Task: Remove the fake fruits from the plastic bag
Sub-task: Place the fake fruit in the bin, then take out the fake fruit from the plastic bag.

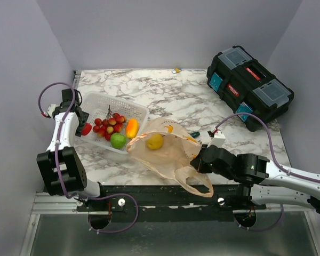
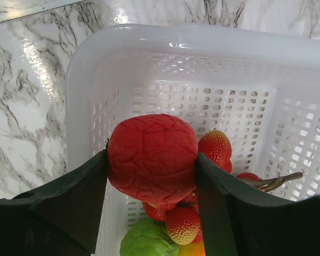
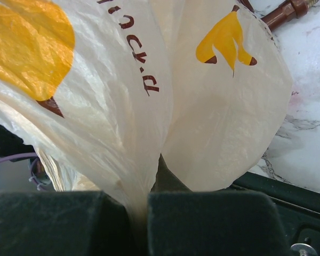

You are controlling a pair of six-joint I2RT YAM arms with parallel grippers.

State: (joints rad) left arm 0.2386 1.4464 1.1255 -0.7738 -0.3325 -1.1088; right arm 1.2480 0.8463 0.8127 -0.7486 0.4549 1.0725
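My left gripper [image 2: 152,178] is shut on a small red fruit [image 2: 152,154], holding it over the left end of the white mesh basket [image 2: 202,37]. Below it in the basket lie a green fruit [image 2: 146,240], an orange-yellow oblong one [image 1: 132,128] and a bunch of red berries [image 2: 216,149]. A yellow lemon [image 1: 155,141] shows inside the open mouth of the plastic bag [image 1: 173,154], which is held up open at the table's front. My right gripper [image 3: 144,213] is shut on a fold of the bag [image 3: 149,106], at its right side [image 1: 199,160].
A black toolbox [image 1: 249,85] stands at the back right. A brown-handled tool [image 3: 280,13] lies just beyond the bag, with a small white part [image 1: 217,135] beside it. Grey walls close in on three sides. The bag's handle hangs over the table's front edge [image 1: 149,184].
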